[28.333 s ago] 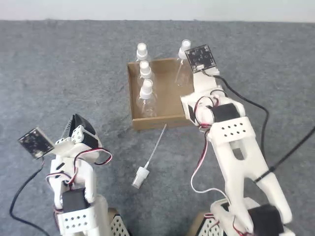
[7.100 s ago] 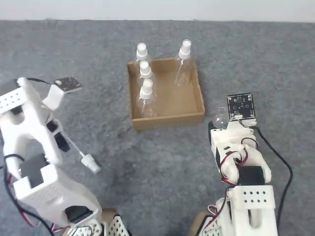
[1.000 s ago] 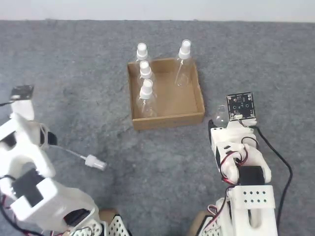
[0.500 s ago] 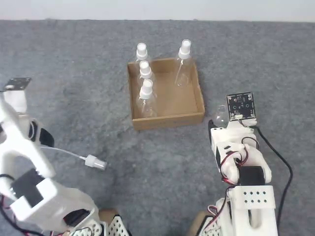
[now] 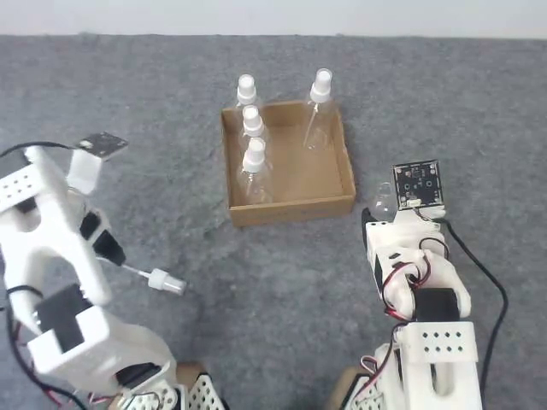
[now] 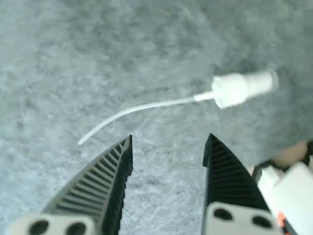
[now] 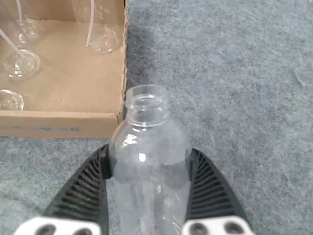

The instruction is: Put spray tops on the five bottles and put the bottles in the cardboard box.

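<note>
One spray top (image 5: pixel 166 283) loose, flat on the grey carpet, well short of the cardboard box (image 5: pixel 291 208) and off toward the left arm. Long axis roughly sideways across the table: white head toward the middle, thin dip tube trailing back under the left gripper (image 6: pixel 170 138). From the left wrist, tube lying crosswise just beyond the two black fingertips, head off to one side past one finger. Left gripper spread wide with nothing in it, poised above the tube rather than the head. Probably calls for a drop straight down, or first a shift along the tube toward the head for a firmer hold. Far nearer this arm than the other. Over by the box's near corner, right gripper (image 7: pixel 149 152) clamped on the uncapped bottle (image 7: pixel 149 142), open neck pointing toward the box wall. Four capped bottles (image 5: pixel 255 162) standing inside the box.
</note>
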{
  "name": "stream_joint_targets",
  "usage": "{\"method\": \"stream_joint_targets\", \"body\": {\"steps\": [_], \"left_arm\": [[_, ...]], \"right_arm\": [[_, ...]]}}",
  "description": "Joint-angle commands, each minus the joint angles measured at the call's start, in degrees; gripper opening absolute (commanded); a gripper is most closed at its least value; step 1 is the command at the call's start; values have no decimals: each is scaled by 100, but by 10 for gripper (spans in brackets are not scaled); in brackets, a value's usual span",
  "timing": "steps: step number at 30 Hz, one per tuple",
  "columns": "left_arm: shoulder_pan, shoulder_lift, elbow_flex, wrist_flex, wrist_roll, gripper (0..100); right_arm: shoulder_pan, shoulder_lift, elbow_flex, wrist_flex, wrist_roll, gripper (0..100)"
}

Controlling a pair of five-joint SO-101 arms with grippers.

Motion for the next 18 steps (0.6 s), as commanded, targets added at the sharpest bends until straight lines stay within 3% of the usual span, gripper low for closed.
{"method": "stream_joint_targets", "body": {"steps": [1,11,18], "left_arm": [[35,-149,-277,352,-510,221],[35,-211,-119,378,-1301,221],[308,-1705,1103,149,-1758,221]], "right_arm": [[75,-145,-88,-136,79,9],[66,-145,-88,-154,79,9],[40,-145,-88,-163,79,9]]}}
